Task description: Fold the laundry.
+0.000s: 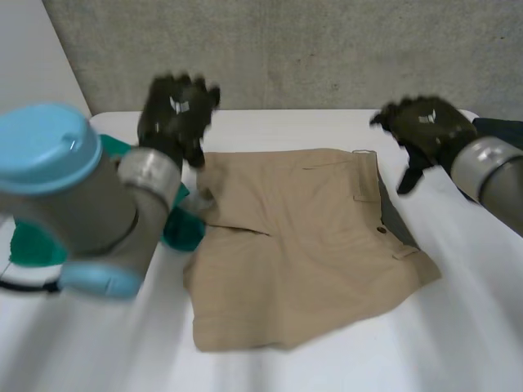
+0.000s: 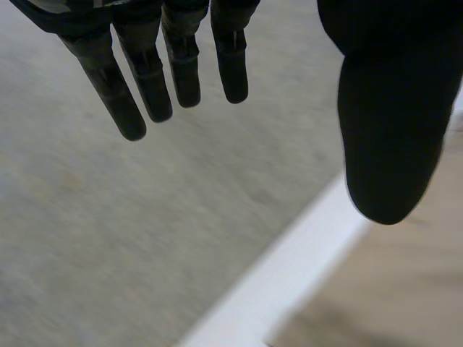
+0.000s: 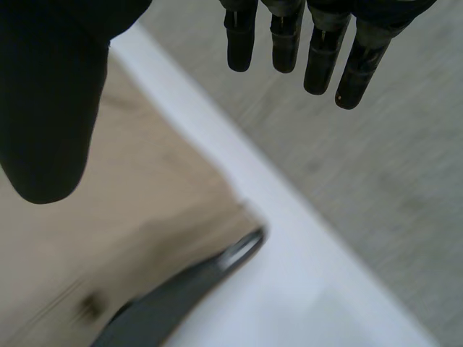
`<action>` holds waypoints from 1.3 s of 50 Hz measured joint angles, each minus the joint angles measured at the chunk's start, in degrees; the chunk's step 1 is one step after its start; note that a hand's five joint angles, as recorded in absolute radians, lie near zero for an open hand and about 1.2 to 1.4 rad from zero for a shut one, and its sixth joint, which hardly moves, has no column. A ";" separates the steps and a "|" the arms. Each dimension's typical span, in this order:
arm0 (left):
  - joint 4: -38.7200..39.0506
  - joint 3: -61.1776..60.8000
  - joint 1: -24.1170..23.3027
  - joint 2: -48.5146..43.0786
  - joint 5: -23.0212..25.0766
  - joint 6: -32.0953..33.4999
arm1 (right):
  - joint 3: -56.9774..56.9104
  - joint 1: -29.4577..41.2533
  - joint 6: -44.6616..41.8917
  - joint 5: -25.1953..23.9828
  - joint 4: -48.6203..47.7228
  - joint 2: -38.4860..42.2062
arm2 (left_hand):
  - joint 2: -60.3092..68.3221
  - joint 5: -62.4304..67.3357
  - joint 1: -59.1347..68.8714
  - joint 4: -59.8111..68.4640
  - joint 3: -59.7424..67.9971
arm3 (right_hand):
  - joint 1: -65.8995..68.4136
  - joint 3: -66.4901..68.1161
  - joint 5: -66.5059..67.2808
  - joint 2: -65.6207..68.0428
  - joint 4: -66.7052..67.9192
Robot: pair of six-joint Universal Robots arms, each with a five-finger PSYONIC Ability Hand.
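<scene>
- I see tan shorts (image 1: 310,245) lying spread out on the white table (image 1: 474,327).
- Left hand (image 1: 176,114): over the shorts' far left corner, fingers straight and spread, holding nothing.
- Right hand (image 1: 425,122): off the shorts' far right corner, fingers straight, empty.
- Green cloth (image 1: 184,229) touches the shorts' left edge.

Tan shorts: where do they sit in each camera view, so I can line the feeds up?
Head view: the tan shorts are spread mid-table, between the left hand and the right hand.
Left wrist view: the shorts lie under the thumb.
Right wrist view: the shorts lie under the thumb, with their dark lining alongside.
Shared landmark: the white table edge against the grey wall.
</scene>
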 measured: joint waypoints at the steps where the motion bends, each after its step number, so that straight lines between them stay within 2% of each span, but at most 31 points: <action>1: -1.33 -3.58 -0.92 2.21 0.05 -0.49 | 1.59 -1.28 -1.16 -1.57 2.75 -0.88 | 6.61 6.61 6.85 6.76 6.13 | 0.01 0.00 0.00 0.00 0.00; 4: -5.70 -13.01 -4.01 7.27 0.23 -2.98 | 6.17 -4.59 -6.32 -5.05 8.08 -2.32 | 18.26 18.39 19.79 18.77 18.08 | 0.21 0.39 0.18 0.19 0.19; 9: -13.24 -22.27 -7.90 10.55 0.70 -9.46 | 13.69 -9.12 -18.06 -9.02 11.54 -2.88 | 26.57 26.28 27.01 26.86 26.38 | 6.25 8.20 6.88 7.43 6.98; 13: -19.11 -25.97 -10.01 10.68 2.04 -15.74 | 18.37 -11.47 -25.68 -10.93 11.83 -2.42 | 27.13 26.82 27.08 27.48 27.02 | 10.90 13.82 11.81 12.69 12.62; 19: -23.83 -26.94 -10.72 8.24 7.43 -20.77 | 22.19 -13.53 -29.88 -13.60 10.88 -0.69 | 24.97 24.96 24.32 25.24 24.83 | 11.15 14.31 12.51 13.33 13.10; 22: -24.27 -26.78 -10.61 7.18 9.37 -21.37 | 22.67 -13.81 -30.09 -14.44 10.46 -0.13 | 19.24 19.16 18.74 19.41 19.35 | 11.38 14.52 12.75 13.51 13.32; 28: -22.65 -25.97 -10.24 5.57 10.78 -21.33 | 23.52 -14.06 -29.44 -17.34 7.41 3.19 | 14.80 14.56 14.84 15.00 14.81 | 19.95 24.26 21.80 24.09 22.97; 29: -21.34 -25.68 -10.19 5.11 10.06 -21.18 | 23.54 -13.92 -29.18 -17.64 6.22 4.43 | 13.00 12.46 12.79 12.91 12.92 | 22.71 28.16 25.62 27.76 26.85; 32: -20.34 -25.45 -10.17 4.77 9.25 -21.06 | 23.52 -13.85 -29.07 -17.71 5.59 5.04 | 12.45 11.86 12.36 12.33 12.48 | 22.71 28.16 25.62 27.76 26.85; 35: -16.51 -24.54 -10.18 3.60 5.17 -20.58 | 23.29 -13.59 -28.68 -17.74 3.43 6.77 | 11.72 11.20 12.00 11.62 11.77 | 22.71 28.16 25.62 27.76 26.85; 36: -15.45 -24.26 -10.19 3.26 3.73 -20.39 | 23.20 -13.52 -28.41 -17.71 2.75 7.06 | 11.72 11.20 12.00 11.62 11.77 | 35.41 48.16 45.86 47.27 47.22; 39: -12.79 -23.38 -10.25 2.11 -0.36 -19.27 | 22.99 -13.38 -26.41 -17.59 0.45 7.45 | 10.31 9.81 10.73 10.14 10.25 | 41.24 55.01 52.12 52.96 54.24; 45: -9.25 -22.25 -10.34 0.05 -3.76 -15.82 | 22.81 -13.23 -20.69 -17.48 -2.30 7.11 | 9.56 8.91 10.04 9.46 9.70 | 43.39 55.60 52.42 53.51 54.54; 56: -3.24 -21.24 -10.30 -4.45 -4.02 -10.76 | 22.60 -12.40 -16.28 -17.21 -3.76 6.62 | 9.56 8.91 10.04 9.46 9.70 | 44.73 55.60 52.42 53.51 54.55; 57: -3.09 -21.18 -10.31 -4.68 -4.01 -10.62 | 22.61 -12.17 -16.28 -17.11 -3.76 6.61 | 16.14 15.91 17.39 16.39 16.18 | 44.72 55.60 52.42 53.51 54.55; 58: -2.67 -20.95 -10.33 -5.24 -4.00 -10.26 | 22.63 -11.90 -16.30 -16.94 -3.77 6.61 | 16.14 15.91 17.39 16.39 16.18 | 44.73 55.60 52.42 53.51 54.55; 59: -2.35 -20.75 -10.34 -5.66 -4.00 -9.96 | 22.66 -11.70 -16.32 -16.80 -3.76 6.61 | 23.97 23.85 25.62 24.39 23.85 | 44.73 55.66 52.42 53.51 54.55; 61: -2.15 -20.62 -10.36 -5.95 -3.98 -9.76 | 22.69 -11.58 -16.34 -16.69 -3.76 6.62 | 23.97 23.85 25.62 24.39 23.85 | 44.73 55.67 52.42 53.51 54.55; 63: -1.38 -20.25 -10.50 -6.67 -3.96 -8.94 | 22.95 -11.05 -16.43 -15.76 -3.64 6.53 | 43.17 42.99 43.14 43.84 43.01 | 44.72 55.85 52.42 53.51 54.55; 65: -1.15 -20.40 -10.58 -6.09 -3.97 -8.69 | 23.04 -10.98 -16.45 -15.35 -3.54 6.37 | 48.71 48.25 47.08 49.40 48.36 | 44.72 55.85 52.69 53.51 54.55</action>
